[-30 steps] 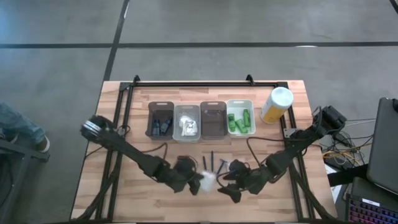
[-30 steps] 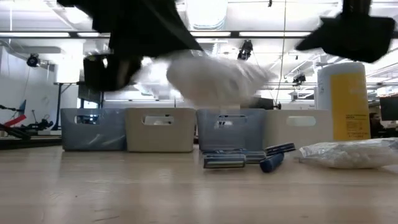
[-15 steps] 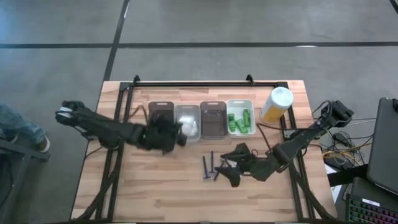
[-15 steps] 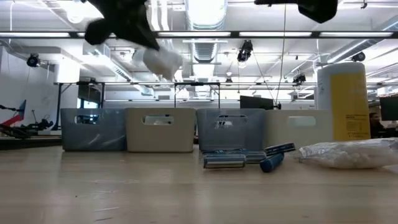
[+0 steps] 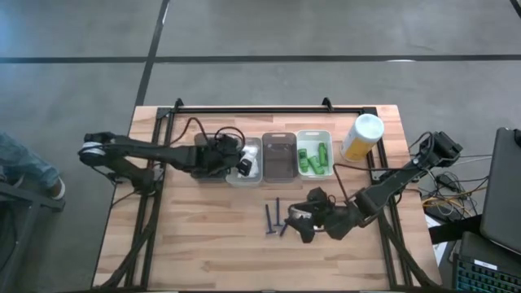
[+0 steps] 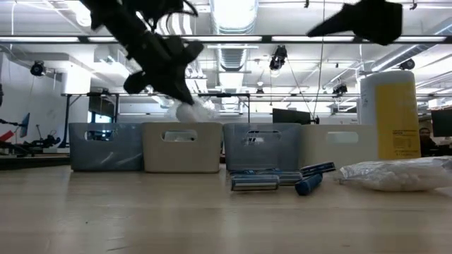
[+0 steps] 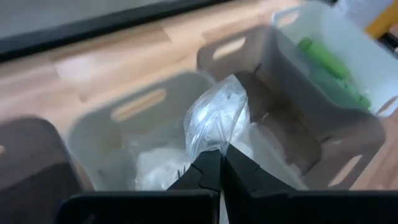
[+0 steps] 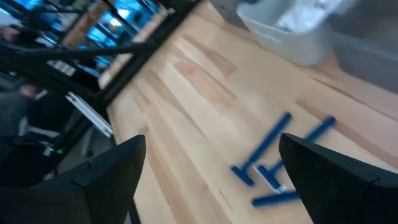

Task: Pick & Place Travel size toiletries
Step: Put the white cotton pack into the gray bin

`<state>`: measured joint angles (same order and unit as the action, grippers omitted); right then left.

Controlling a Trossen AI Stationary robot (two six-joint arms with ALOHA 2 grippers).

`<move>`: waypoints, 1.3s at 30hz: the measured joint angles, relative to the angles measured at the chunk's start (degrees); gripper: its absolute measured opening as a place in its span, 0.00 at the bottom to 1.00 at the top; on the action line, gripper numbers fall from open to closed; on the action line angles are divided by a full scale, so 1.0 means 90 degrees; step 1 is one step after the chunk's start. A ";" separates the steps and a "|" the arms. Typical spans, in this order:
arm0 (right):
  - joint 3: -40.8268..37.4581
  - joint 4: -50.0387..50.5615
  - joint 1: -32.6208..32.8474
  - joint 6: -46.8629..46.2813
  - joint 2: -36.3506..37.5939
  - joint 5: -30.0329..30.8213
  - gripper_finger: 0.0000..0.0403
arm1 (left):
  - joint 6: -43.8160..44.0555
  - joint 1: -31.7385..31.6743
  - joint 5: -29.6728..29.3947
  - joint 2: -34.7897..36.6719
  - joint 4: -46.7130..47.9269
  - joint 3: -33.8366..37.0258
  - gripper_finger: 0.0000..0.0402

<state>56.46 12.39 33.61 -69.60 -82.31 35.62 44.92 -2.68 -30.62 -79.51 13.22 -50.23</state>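
My left gripper [image 5: 241, 165] hangs over the pale bin [image 5: 244, 172], second from the left in the row, shut on a white plastic-wrapped packet [image 7: 217, 121]. More white packets [image 7: 155, 169] lie inside that bin. The low view shows the packet [image 6: 195, 111] just above the bin's rim [image 6: 180, 128]. My right gripper [image 5: 299, 226] hovers open over the near middle of the table, beside several dark blue razor sticks [image 5: 273, 216]. Another white packet [image 6: 395, 173] lies on the table. Green bottles [image 5: 313, 156] fill the white bin; black tubes [image 5: 210, 165] sit in the leftmost bin. My left gripper pinches the clear wrapping of the white packet at its edge [image 7: 214, 146] between the two fingers [image 7: 205, 174]. It comes slanting down from the table's left. The packet is lifted clear and sticks out past the fingertips, above the packets in the bin.
Four bins stand in a row toward the far edge; the third one [image 5: 279, 145] is dark. A tall yellow canister with a white lid [image 5: 361, 137] stands right of the row. Bare wood lies along the near edge [image 5: 203, 260].
My left gripper has carried the white packet from the near middle of the table up and toward the far edge, then down until it hangs just over the pale bin. It has stayed shut on the packet throughout. My right gripper has moved slightly toward the far edge.
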 joint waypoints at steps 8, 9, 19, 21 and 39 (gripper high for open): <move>0.0000 0.0604 -0.0003 -0.0508 -0.0002 -0.0404 0.90 | 0.0513 0.0017 0.0343 -0.0429 -0.0144 0.0336 0.09; -0.0002 0.0606 -0.0003 -0.0463 -0.0002 -0.0523 0.90 | 0.0583 0.0023 0.0391 -0.0435 -0.0144 0.0336 0.13; -0.0002 0.1226 -0.0030 -0.0607 0.0003 -0.0807 0.90 | 0.0687 0.0207 0.0324 -0.0427 -0.0016 0.0176 0.55; -0.0002 0.1413 -0.0030 -0.0950 0.0003 -0.0833 0.90 | 0.0664 0.0254 0.0580 -0.0427 0.0048 0.0177 0.59; -0.0494 0.3238 0.0199 -0.2567 -0.0028 -0.2522 0.90 | 0.0785 0.1205 0.0074 -0.0400 0.1316 -0.0635 0.65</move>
<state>52.02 41.53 35.40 -92.70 -82.56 12.92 51.98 8.17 -29.95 -83.11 25.06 -55.95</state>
